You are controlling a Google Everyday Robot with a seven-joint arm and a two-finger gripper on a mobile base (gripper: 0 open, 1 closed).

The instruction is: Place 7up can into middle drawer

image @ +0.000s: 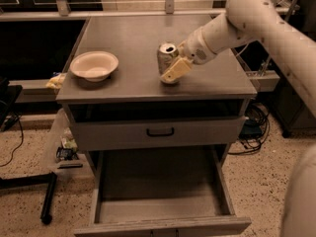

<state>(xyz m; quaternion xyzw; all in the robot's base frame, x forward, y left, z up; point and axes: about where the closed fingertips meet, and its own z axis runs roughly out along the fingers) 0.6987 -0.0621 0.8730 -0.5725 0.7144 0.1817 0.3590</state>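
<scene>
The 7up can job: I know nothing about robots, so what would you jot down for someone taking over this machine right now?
Gripper: over the cabinet top, right up against the 7up can; whether it has a firm hold can't be told.
7up can: upright, on or just above the cabinet top, right of centre, well apart from the cream bowl.
Middle drawer: pulled out, below the closed drawer front; the can is not in it.
Done: drawer open, gripper at the can.
Left: lift the can, bring it forward and down into the drawer, release.
</scene>
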